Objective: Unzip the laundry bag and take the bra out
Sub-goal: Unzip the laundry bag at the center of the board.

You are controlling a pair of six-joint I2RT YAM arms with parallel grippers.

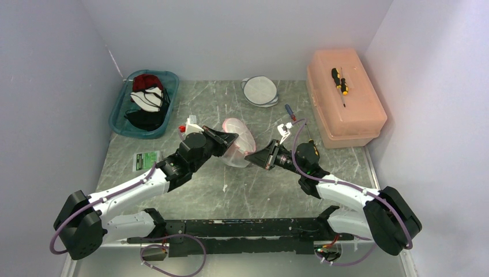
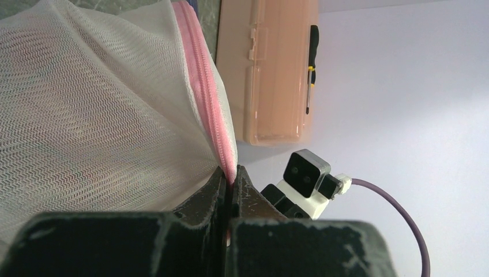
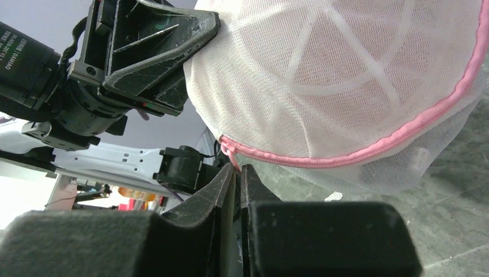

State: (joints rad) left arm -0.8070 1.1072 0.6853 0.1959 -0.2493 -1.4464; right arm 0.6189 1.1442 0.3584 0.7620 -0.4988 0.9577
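Centrally, one mesh laundry bag (image 3: 346, 75) hangs over the table (image 1: 230, 190) between two grippers. The left gripper (image 2: 230, 179) is clamped on its pink zipper edge, and the right gripper (image 3: 237, 170) is pinched on the zipper pull (image 3: 228, 147). Behind stand one orange box (image 1: 346, 109) topped by two screwdrivers (image 1: 340, 81), and one teal bin (image 1: 121, 118) of clothes.
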